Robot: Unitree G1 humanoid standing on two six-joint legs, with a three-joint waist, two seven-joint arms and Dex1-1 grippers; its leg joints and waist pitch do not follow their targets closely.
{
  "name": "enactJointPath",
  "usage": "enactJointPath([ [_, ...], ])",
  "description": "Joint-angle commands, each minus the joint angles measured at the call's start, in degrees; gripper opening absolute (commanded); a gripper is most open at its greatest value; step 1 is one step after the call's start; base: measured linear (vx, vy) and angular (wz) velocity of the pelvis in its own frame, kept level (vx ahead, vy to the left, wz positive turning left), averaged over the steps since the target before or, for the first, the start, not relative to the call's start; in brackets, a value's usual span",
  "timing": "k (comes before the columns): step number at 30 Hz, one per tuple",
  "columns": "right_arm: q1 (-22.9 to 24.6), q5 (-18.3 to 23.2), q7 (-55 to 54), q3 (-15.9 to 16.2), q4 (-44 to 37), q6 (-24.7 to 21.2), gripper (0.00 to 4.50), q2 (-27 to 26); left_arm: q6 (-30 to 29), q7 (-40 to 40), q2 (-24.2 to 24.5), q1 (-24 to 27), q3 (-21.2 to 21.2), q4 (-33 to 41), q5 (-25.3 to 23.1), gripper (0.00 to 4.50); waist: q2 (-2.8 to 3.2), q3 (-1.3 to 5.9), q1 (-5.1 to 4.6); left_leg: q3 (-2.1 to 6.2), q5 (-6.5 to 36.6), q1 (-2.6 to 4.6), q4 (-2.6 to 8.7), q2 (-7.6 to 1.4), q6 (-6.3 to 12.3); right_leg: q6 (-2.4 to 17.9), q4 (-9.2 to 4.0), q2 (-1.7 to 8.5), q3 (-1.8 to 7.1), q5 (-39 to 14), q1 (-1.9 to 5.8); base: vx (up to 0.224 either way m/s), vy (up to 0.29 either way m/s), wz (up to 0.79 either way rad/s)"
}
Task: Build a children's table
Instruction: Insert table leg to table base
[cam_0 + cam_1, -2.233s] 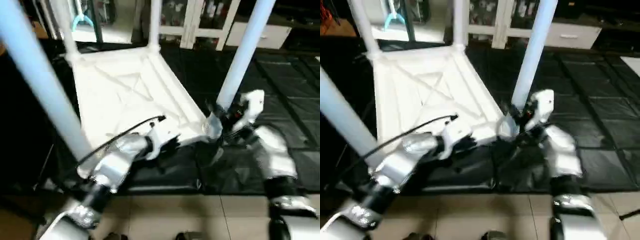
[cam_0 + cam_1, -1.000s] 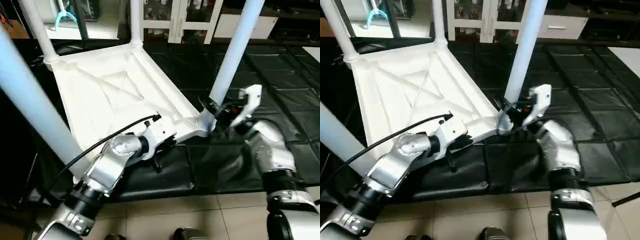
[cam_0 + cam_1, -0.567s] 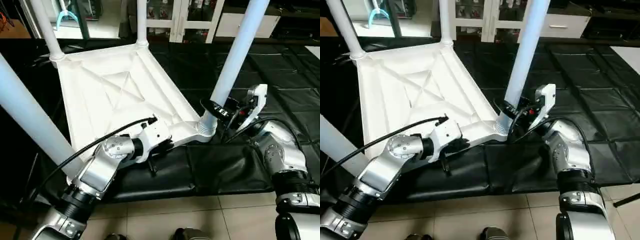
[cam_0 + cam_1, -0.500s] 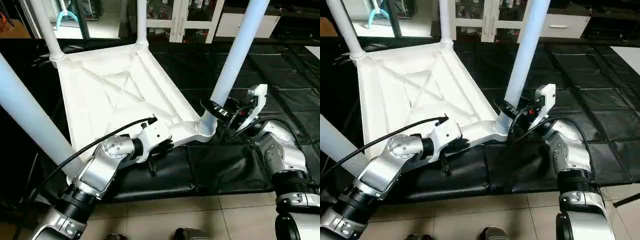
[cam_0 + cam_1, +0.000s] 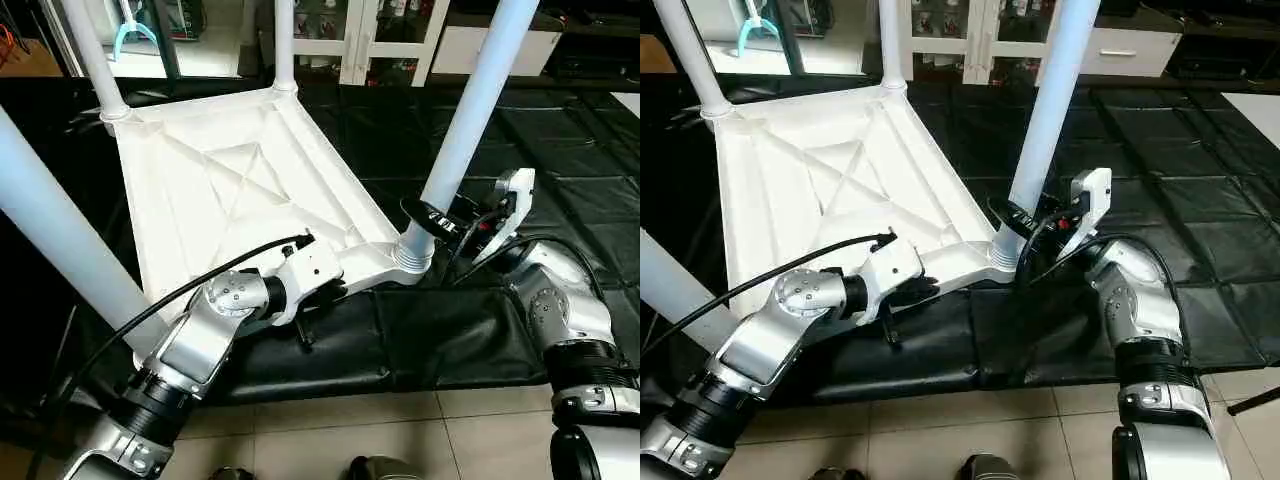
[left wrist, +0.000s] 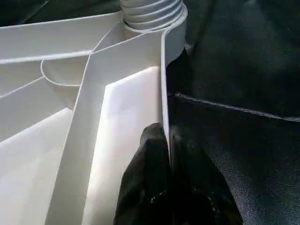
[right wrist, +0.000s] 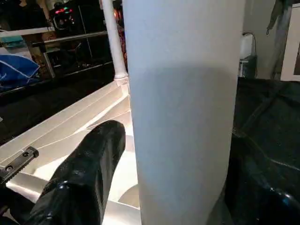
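Observation:
The children's table lies upside down on the black mat, its white ribbed top (image 5: 230, 190) facing up. Legs stand in the corner sockets: the near left leg (image 5: 60, 230), the near right leg (image 5: 470, 110) and two at the far corners (image 5: 90, 60) (image 5: 284, 45). My left gripper (image 6: 168, 140) is shut on the thin near rim (image 6: 164, 93) of the top, one finger (image 6: 152, 159) on each side. My right gripper (image 5: 428, 215) clasps the near right leg just above its ribbed collar (image 5: 412, 255). One black finger (image 7: 89, 173) lies against the leg (image 7: 183, 117).
The folded front edge of the black mat lies under the table's near edge. Tiled floor (image 5: 400, 440) runs along the front. A white glass-door cabinet (image 5: 390, 30) and a white drawer unit (image 5: 500, 45) stand at the back.
The picture has levelled and shifted since a second ago as the camera moved. Both grippers keep their hold; over the last half second nothing has moved.

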State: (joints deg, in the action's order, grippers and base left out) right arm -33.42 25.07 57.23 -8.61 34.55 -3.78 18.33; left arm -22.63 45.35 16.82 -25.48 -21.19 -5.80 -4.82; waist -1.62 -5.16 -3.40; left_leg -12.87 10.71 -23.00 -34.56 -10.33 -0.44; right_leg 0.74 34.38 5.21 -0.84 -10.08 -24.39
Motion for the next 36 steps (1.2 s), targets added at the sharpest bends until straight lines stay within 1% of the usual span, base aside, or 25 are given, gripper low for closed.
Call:
enactJointPath([
  [1, -0.1, 1.7, 3.5, 1.0, -3.4, -2.0, 3.05, 0.6, 0.0, 1.0, 0.5, 1.6, -1.4, -1.1, 0.4, 0.0, -0.45, 4.38, 0.44, 1.49, 5.4, 1.66, 3.52, -2.95, 7.75, 15.9, -3.17, 2.21, 1.2, -4.4, 2.75, 0.0, 0.0, 0.0],
  [2, -0.1, 1.7, 3.5, 1.0, -3.4, -2.0, 3.05, 0.6, 0.0, 1.0, 0.5, 1.6, -1.4, -1.1, 0.4, 0.0, -0.46, 4.41, 0.49, 1.53, 5.2, 1.67, 3.52, -2.94, 8.0, 16.0, -3.12, 2.13, 1.17, -4.1, 2.86, 0.0, 0.0, 0.0],
  [3, 0.5, 1.5, 7.8, 1.7, -3.3, -4.6, 3.37, 3.9, 2.8, 5.1, 2.8, 2.0, -1.7, 0.1, 1.6, 0.0, -1.09, 4.03, 0.49, 1.49, 5.3, 1.52, 3.58, -2.83, 8.28, 15.7, -3.35, 2.08, 1.14, -4.6, 2.76, 0.0, 0.0, 0.0],
  [4, 1.0, 1.3, 11.1, 2.3, -3.3, -6.3, 3.44, 6.3, 4.8, 8.1, 4.5, 2.3, -2.0, 1.0, 2.5, 0.0, -0.72, 4.16, 0.81, 1.64, 5.8, 1.62, 3.51, -2.77, 8.65, 15.6, -3.22, 2.06, 1.06, -5.3, 3.0, 0.0, 0.0, 0.0],
  [5, 1.3, 1.1, 13.1, 2.8, -3.2, -7.3, 3.47, 7.8, 6.1, 9.9, 5.6, 2.4, -2.1, 1.5, 3.0, 0.0, -0.58, 4.01, 1.0, 1.58, 5.8, 1.72, 3.58, -2.93, 8.66, 15.4, -3.24, 2.12, 1.12, -5.4, 2.8, 0.0, 0.0, 0.0],
  [6, 1.4, 0.9, 13.8, 2.9, -3.0, -7.3, 3.47, 8.5, 6.7, 10.8, 6.1, 2.4, -2.2, 1.7, 3.2, 0.0, -0.62, 4.07, 1.09, 1.51, 5.6, 1.84, 3.52, -2.93, 8.63, 15.5, -3.16, 2.06, 1.11, -5.1, 2.74, 0.0, 0.0, 0.0],
  [7, 1.4, 0.8, 13.7, 2.9, -2.9, -7.0, 3.69, 8.5, 6.7, 10.8, 6.2, 2.4, -2.2, 1.7, 3.2, 0.0, -0.61, 4.02, 1.08, 1.43, 5.6, 1.85, 3.54, -3.0, 8.57, 15.7, -3.09, 2.06, 1.15, -4.8, 2.59, 0.0, 0.0, 0.0],
  [8, 1.3, 0.7, 13.7, 2.9, -2.8, -6.9, 3.69, 8.5, 6.7, 10.8, 6.2, 2.4, -2.2, 1.7, 3.2, 0.0, -0.53, 3.98, 1.07, 1.43, 5.6, 1.9, 3.55, -3.07, 8.31, 15.8, -3.08, 2.14, 1.22, -4.8, 2.49, 0.0, 0.0, 0.0],
  [9, 1.3, 0.7, 13.7, 2.9, -2.7, -6.9, 3.88, 8.5, 6.8, 10.9, 6.3, 2.4, -2.1, 1.7, 3.2, 0.0, -0.55, 3.97, 1.12, 1.4, 5.8, 1.96, 3.54, -3.1, 8.07, 15.9, -3.13, 2.15, 1.22, -5.1, 2.42, 0.0, 0.0, 0.0],
  [10, 1.3, 0.4, 13.7, 3.0, -2.6, -6.7, 3.88, 8.6, 6.8, 11.0, 6.3, 2.4, -2.1, 1.7, 3.2, 0.0, -0.53, 4.0, 1.27, 1.39, 5.9, 2.07, 3.55, -3.12, 7.66, 15.9, -3.12, 2.16, 1.23, -5.4, 2.43, 0.0, 0.0, 0.0],
  [12, 1.5, -1.0, 13.2, 3.6, -2.7, -5.1, 4.07, 8.8, 6.8, 11.1, 6.4, 2.3, -2.1, 1.8, 3.3, 0.0, -0.53, 4.02, 1.48, 1.39, 5.7, 2.1, 3.57, -3.16, 7.34, 15.9, -3.05, 2.14, 1.23, -5.3, 2.42, 0.0, 0.0, 0.0],
  [13, 1.6, -1.0, 13.5, 3.8, -3.0, -5.2, 4.18, 8.9, 6.8, 11.2, 6.5, 2.3, -2.2, 1.8, 3.3, 0.0, -0.47, 4.06, 1.77, 1.33, 5.5, 2.18, 3.53, -3.11, 7.02, 15.9, -2.99, 2.09, 1.23, -4.9, 2.4, 0.0, 0.0, 0.0],
  [14, 1.7, -0.9, 14.0, 4.0, -3.3, -5.6, 4.18, 9.1, 7.1, 11.4, 6.6, 2.3, -2.2, 1.7, 3.4, 0.0, -0.5, 4.08, 1.96, 1.29, 5.4, 2.19, 3.51, -3.07, 7.06, 15.9, -2.96, 2.09, 1.29, -4.5, 2.46, 0.0, 0.0, 0.0],
  [15, 1.9, -0.7, 14.7, 4.2, -3.6, -6.1, 4.18, 9.3, 7.3, 11.5, 6.8, 2.2, -2.2, 1.5, 3.5, 0.0, -0.36, 4.06, 2.1, 1.3, 5.3, 2.2, 3.52, -3.06, 7.04, 15.9, -2.94, 2.1, 1.3, -4.2, 2.46, 0.0, 0.0, 0.0],
  [17, 2.3, -1.0, 16.9, 5.0, -4.4, -6.0, 4.18, 10.2, 8.1, 12.0, 7.2, 2.0, -2.2, 1.1, 3.7, 0.0, -0.5, 4.14, 2.25, 1.35, 4.8, 2.05, 3.47, -3.02, 7.37, 15.9, -2.77, 2.07, 1.27, -3.2, 2.64, 0.0, 0.0, 0.0],
  [18, 2.4, -1.3, 17.0, 4.9, -4.3, -5.7, 4.18, 10.2, 8.2, 12.2, 7.2, 2.0, -2.2, 1.0, 3.7, 0.0, -0.36, 4.18, 2.28, 1.37, 4.7, 2.04, 3.45, -3.01, 7.44, 16.0, -2.73, 2.09, 1.27, -2.9, 2.68, 0.0, 0.0, 0.0],
  [23, 2.1, -1.6, 16.7, 4.3, -3.0, -5.2, 4.18, 10.3, 8.4, 12.4, 7.2, 2.0, -2.1, 0.9, 3.6, 0.0, -0.51, 4.19, 2.17, 1.33, 4.8, 2.03, 3.37, -3.0, 7.42, 16.3, -2.75, 2.13, 1.29, -3.1, 2.69, 0.0, 0.0, 0.0],
  [25, 1.7, -1.3, 16.4, 3.8, -2.2, -5.1, 4.18, 10.5, 8.4, 12.4, 7.3, 2.0, -2.1, 0.7, 3.5, 0.0, -0.47, 4.16, 2.21, 1.35, 4.8, 2.05, 3.4, -3.02, 7.35, 16.2, -2.75, 2.13, 1.27, -3.4, 2.66, 0.0, 0.0, 0.0],
  [26, 1.6, -1.2, 16.5, 3.7, -2.0, -5.3, 4.03, 10.7, 8.5, 12.4, 7.3, 2.0, -2.2, 0.7, 3.5, 0.0, -0.49, 4.2, 2.18, 1.37, 4.7, 2.04, 3.38, -3.02, 7.31, 16.2, -2.71, 2.07, 1.24, -3.3, 2.69, 0.0, 0.0, 0.0],
  [29, 1.5, -0.8, 16.8, 3.5, -1.8, -5.8, 3.9, 10.9, 8.6, 12.5, 7.3, 2.0, -2.1, 0.6, 3.5, 0.0, -0.44, 4.22, 2.2, 1.35, 4.6, 2.07, 3.35, -3.01, 7.37, 16.3, -2.68, 2.06, 1.24, -2.9, 2.71, 0.0, 0.0, 0.0],
  [32, 1.6, -0.5, 17.7, 3.6, -1.8, -7.1, 3.59, 11.1, 8.8, 12.7, 7.3, 2.0, -2.1, 0.4, 3.5, 0.0, -0.5, 4.21, 2.21, 1.36, 4.5, 1.99, 3.31, -2.96, 7.61, 16.4, -2.65, 2.07, 1.24, -2.7, 2.77, 0.0, 0.0, 0.0],
  [33, 1.7, -0.4, 17.9, 3.7, -1.8, -7.4, 3.59, 11.1, 8.8, 12.7, 7.3, 2.0, -2.1, 0.4, 3.5, 0.0, -0.45, 4.21, 2.21, 1.37, 4.6, 1.99, 3.3, -2.98, 7.61, 16.4, -2.68, 2.08, 1.24, -3.0, 2.74, 0.0, 0.0, 0.0],
  [34, 1.8, -0.4, 18.0, 3.8, -1.9, -7.7, 3.44, 11.1, 8.8, 12.7, 7.3, 2.0, -2.1, 0.3, 3.5, 0.0, -0.46, 4.21, 2.22, 1.37, 4.7, 2.0, 3.3, -2.98, 7.54, 16.4, -2.67, 2.07, 1.23, -3.1, 2.75, 0.0, 0.0, 0.0],
  [35, 1.9, -0.4, 18.0, 3.9, -1.9, -7.7, 3.44, 11.0, 8.8, 12.7, 7.2, 1.9, -2.1, 0.3, 3.5, 0.0, -0.5, 4.26, 2.24, 1.37, 4.8, 2.0, 3.26, -2.99, 7.48, 16.4, -2.65, 2.08, 1.24, -3.2, 2.75, 0.0, 0.0, 0.0],
  [36, 2.0, -0.5, 18.0, 4.0, -2.0, -7.9, 3.28, 10.9, 8.8, 12.7, 7.2, 1.9, -2.1, 0.3, 3.5, 0.0, -0.5, 4.24, 2.23, 1.37, 4.9, 1.98, 3.26, -2.99, 7.43, 16.4, -2.69, 2.11, 1.25, -3.4, 2.74, 0.0, 0.0, 0.0],
])
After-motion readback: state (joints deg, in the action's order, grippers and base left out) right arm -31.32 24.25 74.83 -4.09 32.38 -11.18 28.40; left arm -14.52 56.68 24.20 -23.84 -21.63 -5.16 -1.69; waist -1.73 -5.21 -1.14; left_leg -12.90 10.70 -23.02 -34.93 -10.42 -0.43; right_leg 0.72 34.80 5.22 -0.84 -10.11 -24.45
